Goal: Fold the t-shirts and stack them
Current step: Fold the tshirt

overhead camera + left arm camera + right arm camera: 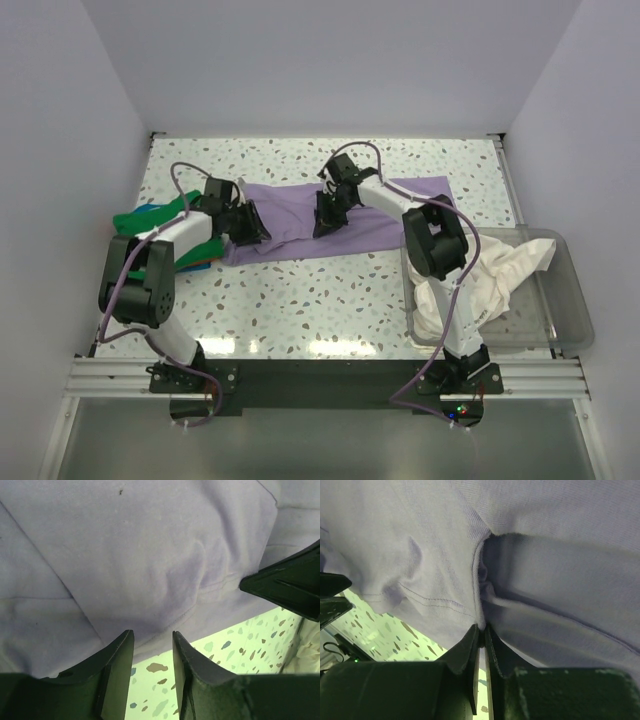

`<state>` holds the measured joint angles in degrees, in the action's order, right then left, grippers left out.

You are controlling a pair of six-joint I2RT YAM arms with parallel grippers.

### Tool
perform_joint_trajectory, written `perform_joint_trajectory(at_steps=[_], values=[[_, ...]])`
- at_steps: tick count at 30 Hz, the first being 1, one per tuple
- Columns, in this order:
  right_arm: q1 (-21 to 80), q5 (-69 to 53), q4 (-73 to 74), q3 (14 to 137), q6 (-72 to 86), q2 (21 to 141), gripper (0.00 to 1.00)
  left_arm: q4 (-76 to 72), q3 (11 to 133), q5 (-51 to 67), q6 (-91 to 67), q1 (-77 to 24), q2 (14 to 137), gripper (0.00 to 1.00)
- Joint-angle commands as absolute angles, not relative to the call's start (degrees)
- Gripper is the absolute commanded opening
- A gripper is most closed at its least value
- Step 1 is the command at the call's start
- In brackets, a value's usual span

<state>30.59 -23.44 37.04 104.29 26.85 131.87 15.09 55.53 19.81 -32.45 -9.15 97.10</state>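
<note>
- Near-middle table (300, 290), between the arm bases, lies bare, with room to pass.
- A bare strip runs along the far edge.
- The clear bin (570, 300), cream t-shirt (500, 270) spilling out, blocks the near right corner.
- The green t-shirt (135, 220) crowds the left edge.
- The left arm (150, 280) and right arm (440, 250) lean over the lavender t-shirt (290, 215) mid-table.

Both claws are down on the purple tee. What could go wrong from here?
1. The left claw stands open at the hem of the purple tee with no cloth in it, while the right claw is shut at a crease. A one-sided pull could skew the fold.
2. The white tee hangs over the rim of the bin right by the right arm, which might snag it.
</note>
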Motion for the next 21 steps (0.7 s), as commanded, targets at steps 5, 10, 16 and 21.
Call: perform_joint_trajectory(at_steps=[5, 10, 16, 21], values=[[30.3, -26.5, 37.8, 106.3, 26.6, 129.0, 0.10, 17.4, 59.3, 20.0, -33.2, -9.4, 93.2, 0.43], [30.1, -27.5, 37.9, 106.9, 27.0, 129.3, 0.06, 14.9, 61.9, 21.5, -33.7, -9.5, 98.2, 0.44], [29.2, -26.3, 38.6, 107.1, 27.1, 128.8, 0.06, 11.7, 59.8, 23.0, -34.5, -10.3, 100.9, 0.45], [28.7, -24.6, 40.4, 107.8, 26.4, 128.8, 0.07, 13.1, 58.2, 21.9, -33.2, -10.3, 102.0, 0.46]])
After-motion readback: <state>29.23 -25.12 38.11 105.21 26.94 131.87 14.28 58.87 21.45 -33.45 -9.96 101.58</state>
